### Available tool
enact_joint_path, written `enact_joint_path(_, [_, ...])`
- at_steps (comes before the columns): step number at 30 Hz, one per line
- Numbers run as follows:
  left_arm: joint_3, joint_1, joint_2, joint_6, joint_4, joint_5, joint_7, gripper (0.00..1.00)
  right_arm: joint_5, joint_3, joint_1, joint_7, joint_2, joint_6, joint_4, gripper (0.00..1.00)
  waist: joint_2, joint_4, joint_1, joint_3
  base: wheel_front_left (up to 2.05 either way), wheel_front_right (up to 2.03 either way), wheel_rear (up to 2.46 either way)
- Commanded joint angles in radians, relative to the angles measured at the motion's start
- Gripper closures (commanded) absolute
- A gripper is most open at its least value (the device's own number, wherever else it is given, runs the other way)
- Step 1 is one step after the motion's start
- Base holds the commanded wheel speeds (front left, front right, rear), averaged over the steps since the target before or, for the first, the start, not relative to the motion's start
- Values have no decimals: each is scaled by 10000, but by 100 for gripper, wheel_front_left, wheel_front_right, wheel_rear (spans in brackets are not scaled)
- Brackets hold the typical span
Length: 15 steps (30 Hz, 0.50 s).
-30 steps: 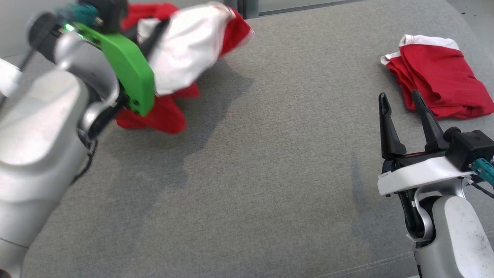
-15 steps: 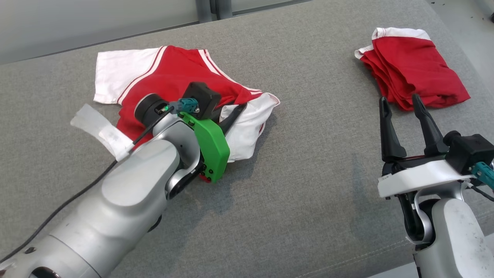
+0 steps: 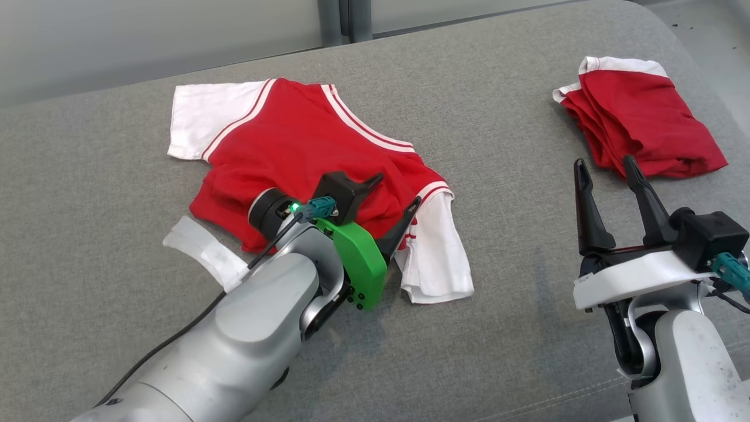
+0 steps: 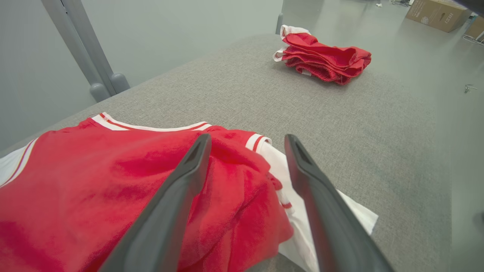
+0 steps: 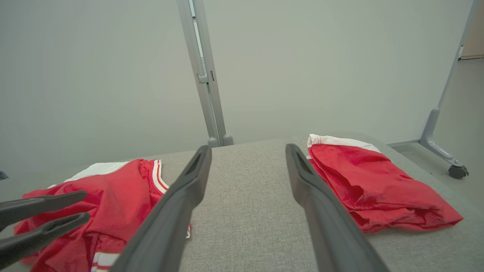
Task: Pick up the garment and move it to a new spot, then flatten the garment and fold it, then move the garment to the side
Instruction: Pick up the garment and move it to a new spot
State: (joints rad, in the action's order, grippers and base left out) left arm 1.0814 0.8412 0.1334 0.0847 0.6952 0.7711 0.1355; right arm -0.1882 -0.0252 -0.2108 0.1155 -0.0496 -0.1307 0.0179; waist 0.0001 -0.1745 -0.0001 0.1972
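The garment (image 3: pixel 293 135) is a red T-shirt with white sleeves and striped trim, lying loosely spread on the grey padded surface (image 3: pixel 498 246); one sleeve is bunched at its near right. My left gripper (image 3: pixel 398 189) hangs open just over that rumpled corner, fingers straddling red cloth (image 4: pixel 75 170) without gripping it. My right gripper (image 3: pixel 604 161) stands open and empty at the lower right, well apart from the shirt. From the right wrist I see the shirt (image 5: pixel 113 189) and the left gripper (image 5: pixel 84 206) at the lower left.
A second red and white garment (image 3: pixel 644 129) lies folded at the far right, just beyond my right fingertips (image 5: pixel 363 177). A grey partition post (image 3: pixel 345 17) stands behind the surface. A cardboard box (image 4: pixel 438 13) sits on the floor beyond.
The left gripper brought the lifted, bunched garment down onto the surface and opened, letting go; the shirt now lies spread out. The head camera shifted. The right gripper stayed put.
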Motion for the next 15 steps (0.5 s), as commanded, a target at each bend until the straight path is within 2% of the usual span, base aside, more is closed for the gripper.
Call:
enact_joint_path(1, [-6,-225,-112,-9,91,105,225,0,56,36,129,-63,-19,0,-53,0,-1,130,1,-159,0,0,0])
enact_joint_path(7, [-161,-459,-135,-286,60,89,746,0,69,61,336,-219,-20,0,-77,0,-1,356,1,-397,0,0,0])
enact_joint_path(15, [-862,-1227,468,-865,-375,349,1170,0,41,-1,717,-386,-22,0,-61,0,-1,788,1,-736,0,0,0])
